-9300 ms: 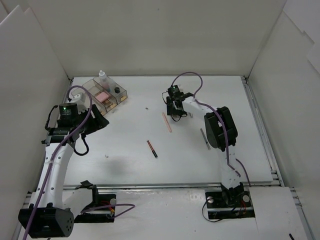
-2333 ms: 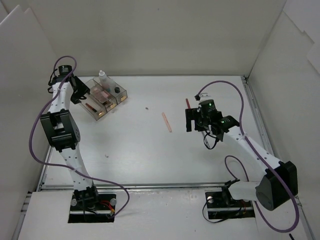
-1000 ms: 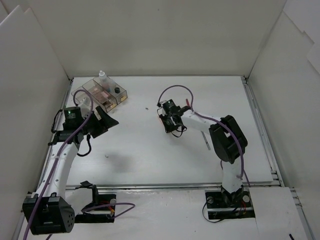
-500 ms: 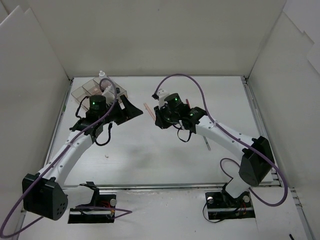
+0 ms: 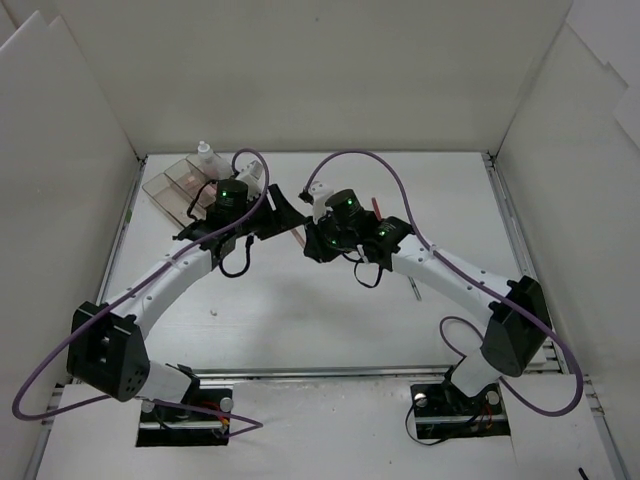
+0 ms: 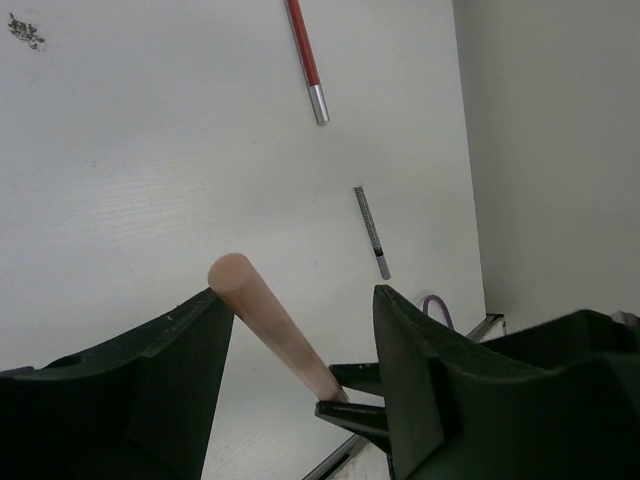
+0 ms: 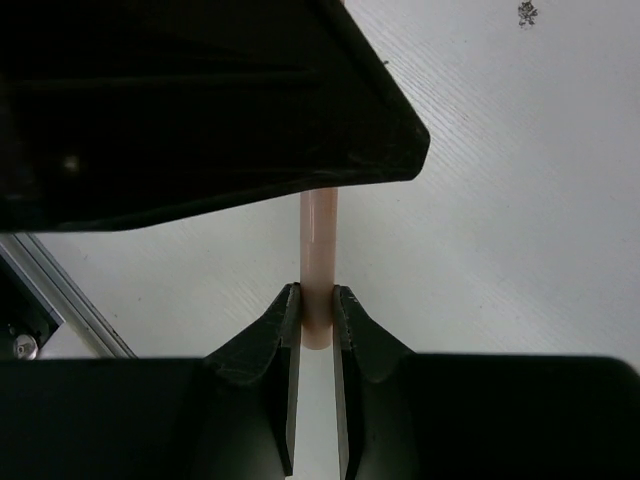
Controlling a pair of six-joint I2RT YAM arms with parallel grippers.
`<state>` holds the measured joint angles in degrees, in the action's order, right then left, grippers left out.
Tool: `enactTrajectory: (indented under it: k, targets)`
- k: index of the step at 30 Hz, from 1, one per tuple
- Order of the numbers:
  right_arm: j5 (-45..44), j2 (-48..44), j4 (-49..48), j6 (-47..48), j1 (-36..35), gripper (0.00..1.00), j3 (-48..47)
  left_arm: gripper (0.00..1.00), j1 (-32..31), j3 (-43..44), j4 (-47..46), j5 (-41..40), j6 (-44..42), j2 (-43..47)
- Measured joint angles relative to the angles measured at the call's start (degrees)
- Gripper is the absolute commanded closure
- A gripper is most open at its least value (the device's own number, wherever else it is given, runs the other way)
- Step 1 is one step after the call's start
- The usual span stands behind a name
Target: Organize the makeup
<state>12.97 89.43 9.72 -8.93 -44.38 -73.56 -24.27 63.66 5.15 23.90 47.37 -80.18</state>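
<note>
R claw (image 7: 317,292) is clenched on the pink pencil (image 6: 262,315), gripping it near one end; the rest sticks out past the tips. L claw (image 6: 298,297) is released. Its two fingers stand either side of the pencil's free end w/ a clear gap only on the right finger's side, not touching it. The two claws meet nose to nose over the middle of the surface (image 5: 300,330), a bit toward the far side, w/ L arm reaching in from the left and R arm from the right. The pencil is tilted and off the surface, rounded end toward the L wrist cam.

Red pencil (image 6: 304,55) w/ a silver end lies flat on the surface, just right of R claw in the top view. Grey pencil (image 6: 371,230) also lies flat, nearer & further right by R forearm, apart from the red one.

Clear box (image 5: 165,185) sits in the far-left corner, w/ L arm over its right part. There are pink/brown bits inside; can't tell which compartments. White bottle (image 5: 205,153) stands upright at the box's far edge; inside it or just behind, can't tell.
</note>
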Motion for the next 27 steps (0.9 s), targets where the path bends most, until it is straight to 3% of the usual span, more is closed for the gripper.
enactTrajectory:
  k: [3,5,7,9,10,13,14,16,20,27]
  targets:
    - [0.07,-0.63,0.09,0.00,-0.35,0.96,-0.20,0.65,-0.50,0.13,0.02,-0.48,0.39,-1.27]
    - [0.13,-0.92,0.20,-0.02,-0.35,0.93,-0.50,0.82,-0.55,0.63,0.02,-0.48,0.85,-2.14]
    - [0.15,-1.05,0.46,-0.15,-0.35,0.82,-0.61,0.98,-0.79,1.25,-0.61,0.22,2.14,-2.75]
    - [0.11,-0.98,0.39,-0.42,-0.44,0.68,-0.61,1.00,-1.31,2.03,-1.25,0.46,2.51,-2.75]
    - [0.02,-1.14,0.50,-0.55,-0.46,0.50,-0.61,1.00,-1.62,2.25,-1.44,0.44,2.45,-2.73]
    - [-0.98,-1.33,0.44,-0.87,-0.61,0.21,-0.72,1.00,-1.55,2.29,-1.42,0.20,2.38,-2.73]
    - [-1.53,-1.36,0.46,-0.96,-0.63,0.17,-0.72,1.00,-1.14,2.29,-1.38,0.17,2.34,-2.73]
    - [-2.86,-1.40,0.52,-1.11,-0.61,0.10,-0.72,1.00,0.39,2.29,-1.29,0.24,2.25,-2.73]
    - [-5.29,-2.75,0.68,-1.27,0.02,0.08,-0.09,1.00,6.45,2.56,0.76,0.98,0.74,-2.73]
    - [-12.50,-11.76,3.72,0.26,5.86,0.08,6.73,1.00,25.62,10.69,8.39,1.05,-6.03,-6.23]
